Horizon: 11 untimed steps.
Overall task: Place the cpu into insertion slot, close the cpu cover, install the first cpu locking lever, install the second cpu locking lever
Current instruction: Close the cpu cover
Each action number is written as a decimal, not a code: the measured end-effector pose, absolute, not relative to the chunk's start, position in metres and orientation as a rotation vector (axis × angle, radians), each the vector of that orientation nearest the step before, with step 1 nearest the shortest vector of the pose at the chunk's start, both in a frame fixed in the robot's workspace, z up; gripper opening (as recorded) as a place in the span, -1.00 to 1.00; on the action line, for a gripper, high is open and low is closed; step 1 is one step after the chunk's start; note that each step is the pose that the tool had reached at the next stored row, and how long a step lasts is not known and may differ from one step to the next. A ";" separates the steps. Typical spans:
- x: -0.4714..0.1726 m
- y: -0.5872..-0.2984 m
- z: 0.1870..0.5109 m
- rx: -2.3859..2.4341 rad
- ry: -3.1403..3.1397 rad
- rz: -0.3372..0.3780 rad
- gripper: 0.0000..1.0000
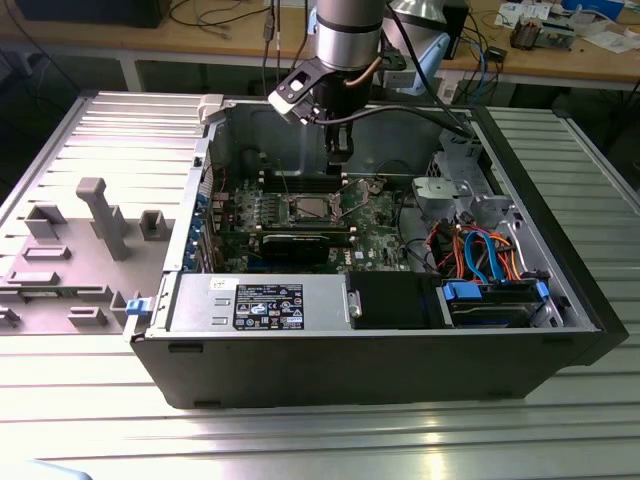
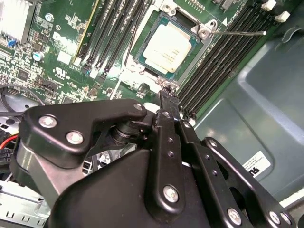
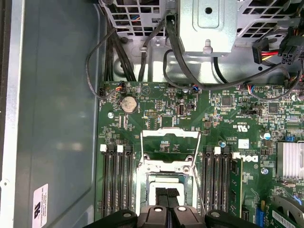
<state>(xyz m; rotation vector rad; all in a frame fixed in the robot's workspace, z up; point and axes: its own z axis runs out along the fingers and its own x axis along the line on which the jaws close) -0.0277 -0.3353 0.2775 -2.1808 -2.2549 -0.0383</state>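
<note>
Cpu (image 2: 166, 46) seated in the insertion slot (image 2: 202, 33), with the cpu cover (image 3: 171, 133) swung up and open.
In the exterior view the gripper (image 1: 340, 157) hangs at about one o'clock of the insertion slot, closed on nothing. A thin wire lever (image 2: 237, 33) juts out over the memory slots (image 2: 218, 57). In the exterior view the black expansion card (image 1: 300, 243) lies at six o'clock of the insertion slot and the drive cage (image 1: 440, 195) at three o'clock. All sit inside the computer case (image 1: 350, 370) on the table (image 1: 300, 440).
</note>
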 end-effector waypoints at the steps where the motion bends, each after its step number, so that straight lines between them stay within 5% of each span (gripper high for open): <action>1: -0.028 -0.335 0.277 -2.181 -2.255 -0.038 -0.79; 11: -0.028 -0.335 0.277 -2.180 -2.255 -0.038 -0.79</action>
